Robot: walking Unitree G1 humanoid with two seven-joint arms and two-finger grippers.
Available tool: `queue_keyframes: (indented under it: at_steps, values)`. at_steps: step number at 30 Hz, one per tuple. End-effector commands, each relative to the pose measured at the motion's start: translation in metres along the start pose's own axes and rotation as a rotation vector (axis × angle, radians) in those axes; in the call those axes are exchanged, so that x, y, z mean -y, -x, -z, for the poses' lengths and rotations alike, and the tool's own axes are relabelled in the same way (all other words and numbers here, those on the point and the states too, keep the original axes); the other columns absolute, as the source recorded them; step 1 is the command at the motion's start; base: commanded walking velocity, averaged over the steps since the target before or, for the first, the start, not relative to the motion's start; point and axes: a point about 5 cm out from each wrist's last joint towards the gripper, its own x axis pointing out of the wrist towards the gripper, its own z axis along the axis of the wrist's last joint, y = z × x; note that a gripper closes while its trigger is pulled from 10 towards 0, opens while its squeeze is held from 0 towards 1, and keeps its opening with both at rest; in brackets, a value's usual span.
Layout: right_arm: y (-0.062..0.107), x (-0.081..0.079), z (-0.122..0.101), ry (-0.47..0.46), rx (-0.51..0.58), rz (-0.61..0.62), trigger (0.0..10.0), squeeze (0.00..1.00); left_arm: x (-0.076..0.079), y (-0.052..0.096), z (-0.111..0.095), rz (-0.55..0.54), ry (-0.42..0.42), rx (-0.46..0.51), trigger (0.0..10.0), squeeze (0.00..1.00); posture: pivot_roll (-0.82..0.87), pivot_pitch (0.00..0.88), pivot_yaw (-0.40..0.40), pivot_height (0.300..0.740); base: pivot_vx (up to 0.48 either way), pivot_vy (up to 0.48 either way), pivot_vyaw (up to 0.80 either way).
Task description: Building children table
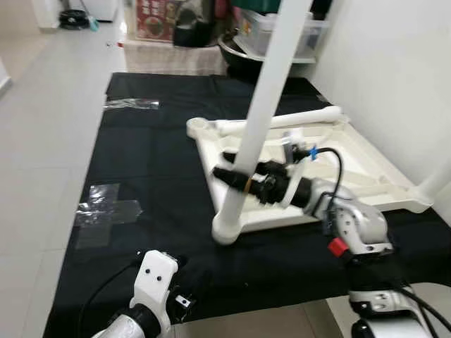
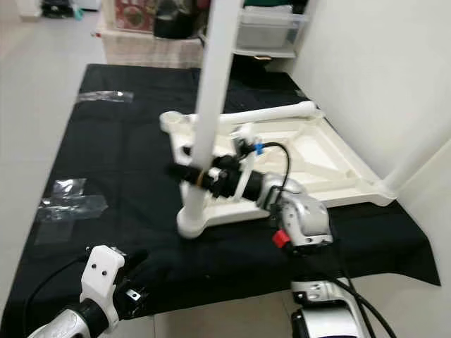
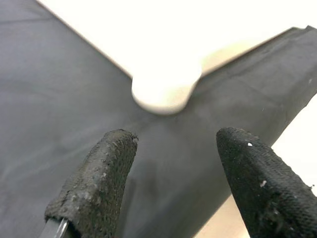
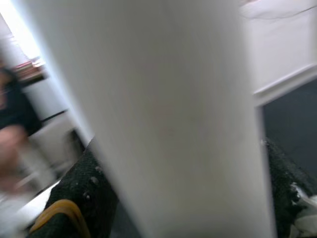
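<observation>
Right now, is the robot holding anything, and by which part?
Yes. The right pincer grips the upright white table leg low on its shaft, just above the tabletop's corner socket. The left pincer is open, holding nothing.

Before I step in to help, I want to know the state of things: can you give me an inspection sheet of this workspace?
Surface: black cloth spread on a table.
Job's things: white tabletop lying upside down on the cloth; one white leg standing upright at its near corner; another leg lying along its far edge.
Clutter: clear tape pieces stuck on the cloth.
Grippers: right tool closed around the upright leg, low down; left tool open, resting on the cloth near a tabletop corner.
Cables: black cable looping over the right wrist.
Surroundings: white wall on the right; storage boxes beyond the cloth.
</observation>
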Motion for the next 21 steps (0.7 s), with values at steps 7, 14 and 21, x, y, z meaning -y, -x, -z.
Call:
queue_keyframes:
  at_steps: [7, 14, 21]
  values:
    - [-0.025, 0.009, 0.005, 0.094, -0.074, -0.074, 0.0, 0.00, 0.002, 0.004, 0.003, -0.001, 0.018, -0.016, 10.0, 0.00, 0.12, 0.095, -0.143, 0.740, 0.000, 0.000, 0.00]
    - [-0.022, 0.026, 0.007, 0.124, -0.033, 0.238, 0.0, 0.00, 0.002, 0.003, 0.003, 0.001, 0.019, -0.017, 10.0, 0.00, 0.12, 0.093, -0.139, 0.740, 0.000, 0.000, 0.00]
    - [0.007, 0.042, 0.009, 0.104, 0.169, 1.074, 0.0, 0.00, 0.001, 0.003, 0.004, 0.006, 0.017, -0.021, 10.0, 0.00, 0.12, 0.086, -0.133, 0.740, 0.000, 0.000, 0.00]
